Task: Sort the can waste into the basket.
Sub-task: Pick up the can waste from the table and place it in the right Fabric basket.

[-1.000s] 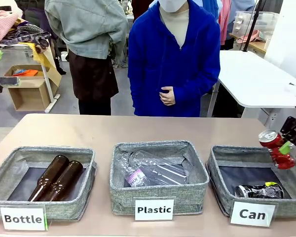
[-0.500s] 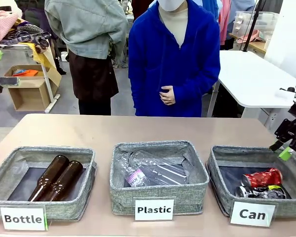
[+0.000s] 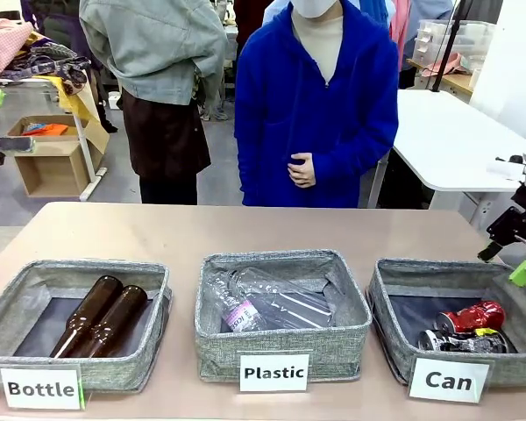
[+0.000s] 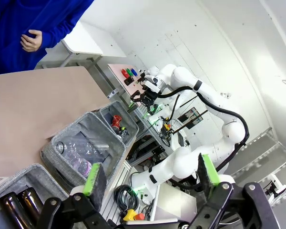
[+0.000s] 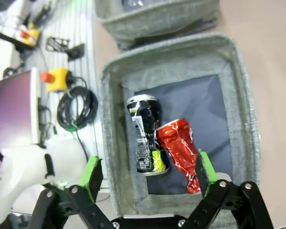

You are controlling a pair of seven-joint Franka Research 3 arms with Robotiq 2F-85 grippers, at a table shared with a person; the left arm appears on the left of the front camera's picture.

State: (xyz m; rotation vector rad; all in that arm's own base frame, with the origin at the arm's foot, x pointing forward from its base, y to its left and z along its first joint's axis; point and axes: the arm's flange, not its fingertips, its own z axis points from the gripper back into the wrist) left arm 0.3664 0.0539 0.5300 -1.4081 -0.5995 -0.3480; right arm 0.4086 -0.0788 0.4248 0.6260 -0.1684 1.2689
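A: Can waste location? Red can point(image 5: 179, 153) touches black can point(image 5: 146, 138) inside the basket point(image 5: 238, 119).
B: Right gripper point(image 5: 145, 174), spread above it, holds nothing; left gripper point(image 4: 150, 172) spread too.

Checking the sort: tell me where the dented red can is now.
The dented red metal can lies inside the grey fabric bin labelled "Can", at the table's right end in the front view, resting against the slim black can.

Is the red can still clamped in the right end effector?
No, the red can lies on the Can basket floor beside the black can, under the open right end effector.
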